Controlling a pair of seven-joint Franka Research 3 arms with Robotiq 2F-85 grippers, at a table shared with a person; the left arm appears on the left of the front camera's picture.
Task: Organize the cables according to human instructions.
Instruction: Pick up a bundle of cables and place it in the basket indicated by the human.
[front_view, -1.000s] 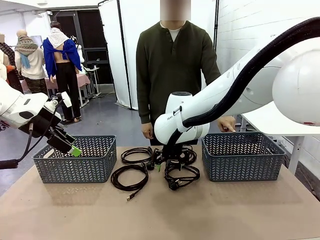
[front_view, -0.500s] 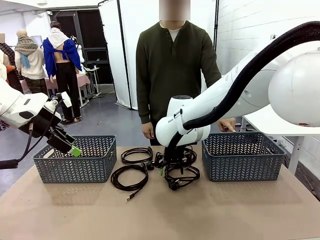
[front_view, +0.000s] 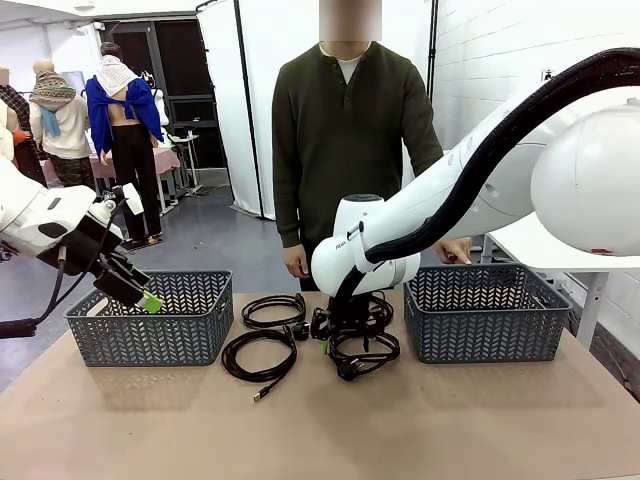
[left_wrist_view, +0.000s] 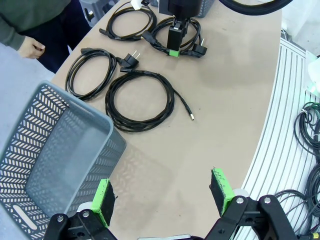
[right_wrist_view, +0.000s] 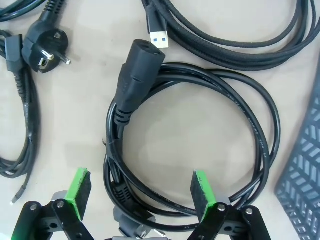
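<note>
Btwn baskets (front_view: 150, 335) (front_view: 487, 335), R end effector (right_wrist_view: 140, 184) gapes over cable (right_wrist_view: 263, 142).

matt black rubber-sheathed cables (right_wrist_view: 137, 82), a smooth matt tan table (front_view: 400, 430), grey plastic baskets (front_view: 150, 335).

The cables (right_wrist_view: 139, 75) are black, the left-edge basket (front_view: 150, 335) and right-edge basket (front_view: 485, 335) are slate grey with a herringbone cut-out pattern, the table (front_view: 320, 430) is tan, and the finger pads (right_wrist_view: 201, 189) are green.

Front camera faces person (front_view: 345, 150); both wrists overlook cables (right_wrist_view: 265, 135).
</note>
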